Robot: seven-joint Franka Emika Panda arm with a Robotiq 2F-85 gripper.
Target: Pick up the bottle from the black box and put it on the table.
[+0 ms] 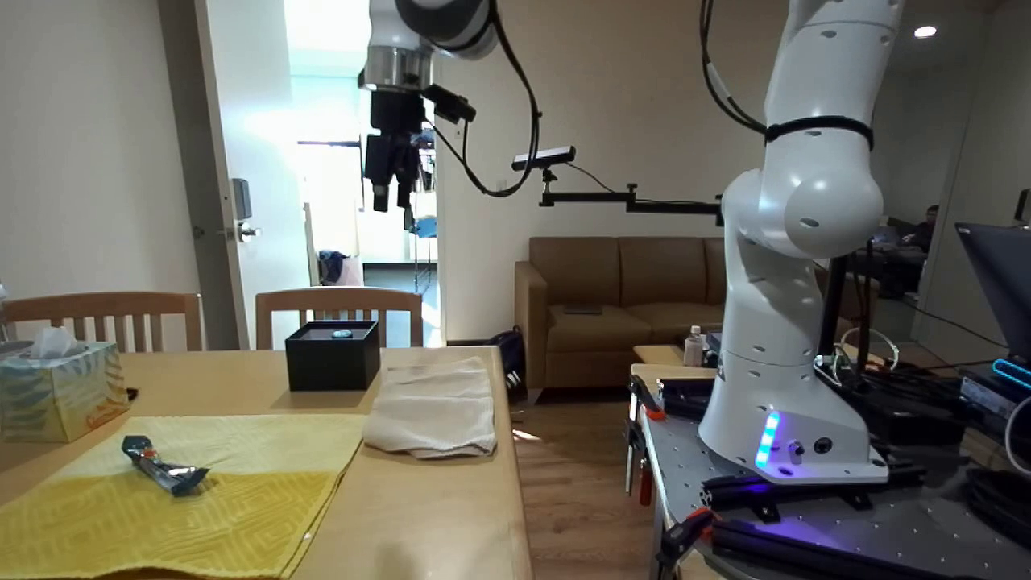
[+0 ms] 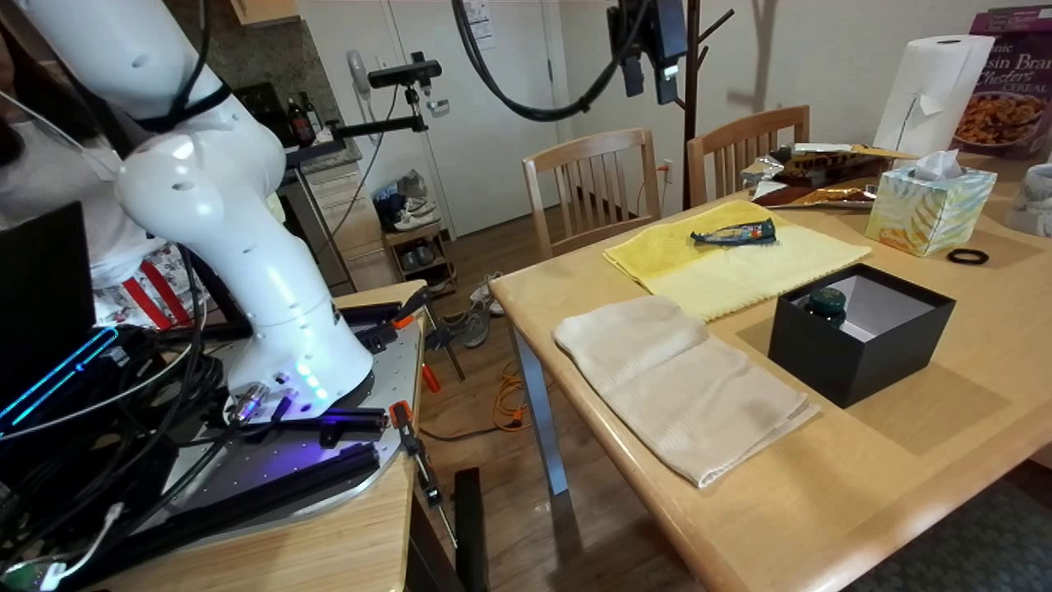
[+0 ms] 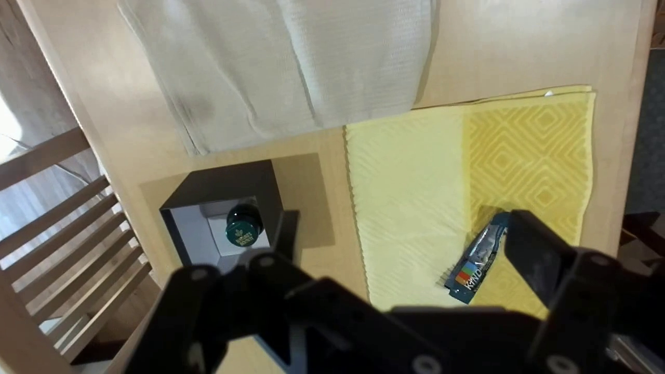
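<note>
The bottle has a dark green lid and stands inside the black box. Its lid shows above the inner floor, also in the wrist view and just over the rim in an exterior view; its lower body is mostly hidden. The box sits open-topped on the wooden table, left of the fingers in the wrist view. My gripper is high above the table, pointing down. In the wrist view its fingers are wide apart with nothing between them.
A beige cloth lies beside the box. A yellow towel holds a wrapped KIND bar. A tissue box, a black ring and snack packages are on the table. Chairs stand along one edge.
</note>
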